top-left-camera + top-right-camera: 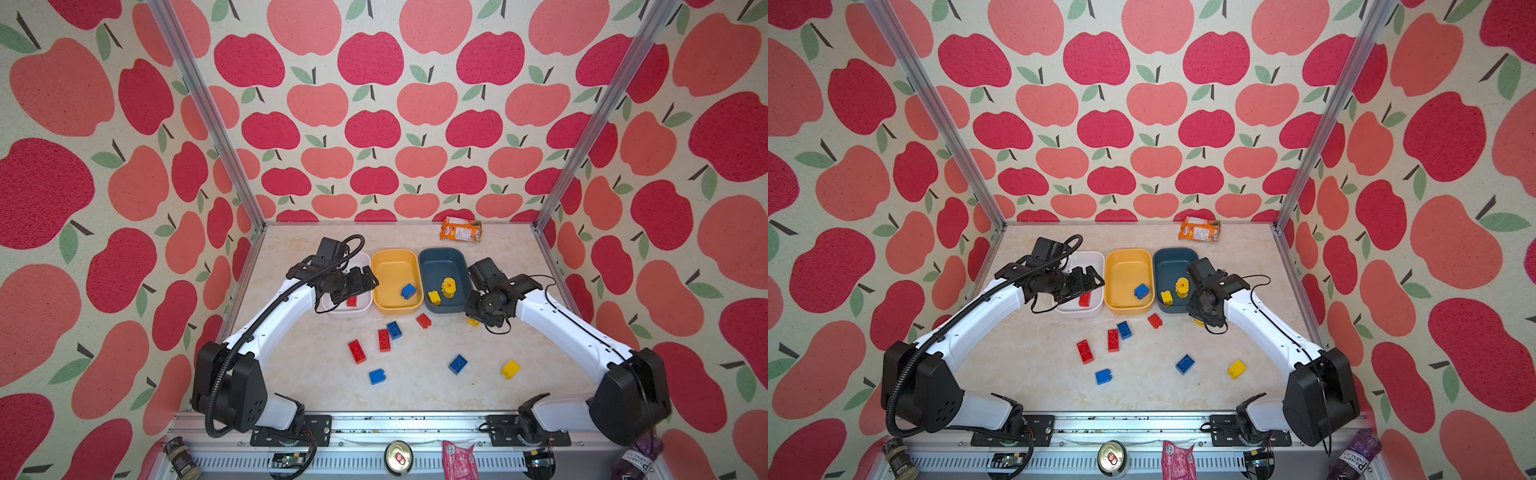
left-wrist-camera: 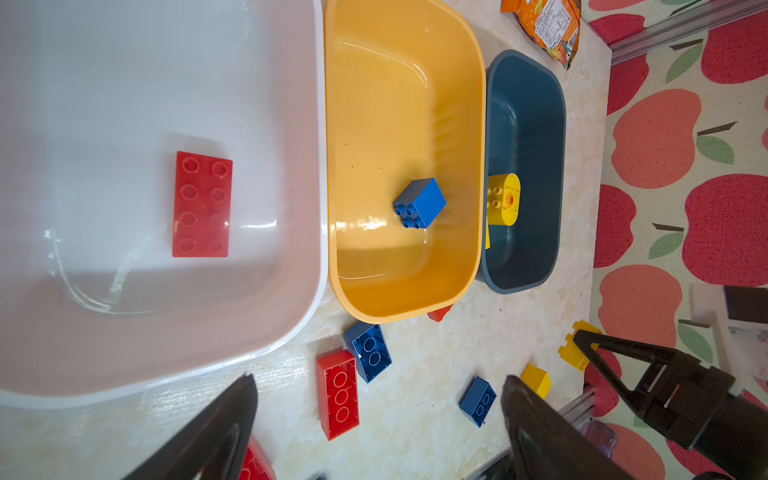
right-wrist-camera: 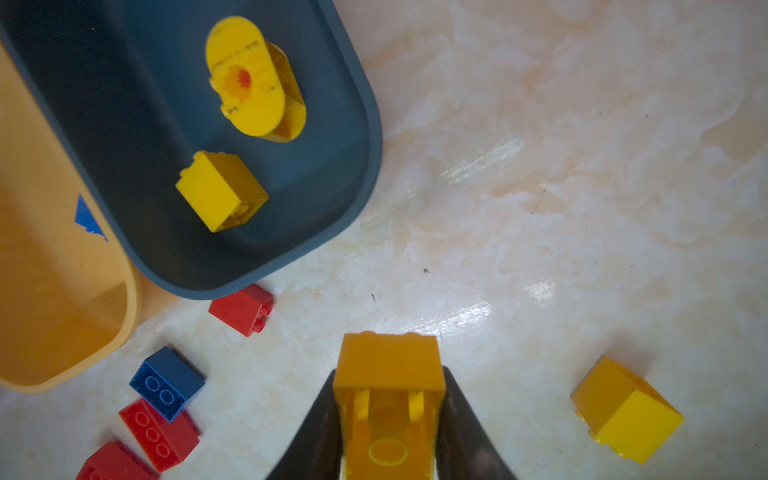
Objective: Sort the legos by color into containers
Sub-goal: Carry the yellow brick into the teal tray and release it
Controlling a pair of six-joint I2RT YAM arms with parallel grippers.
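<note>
My right gripper is shut on a yellow lego, just off the table by the front right corner of the dark blue-grey container. That container holds a yellow brick and a rounded yellow piece. My left gripper hangs open and empty over the white container, where a red brick lies. The yellow container holds a blue brick. Loose on the table are red, blue and yellow legos.
An orange snack packet lies at the back right of the table. More loose bricks sit in front of the tubs: red, blue, red, blue. A can stands on the front rail.
</note>
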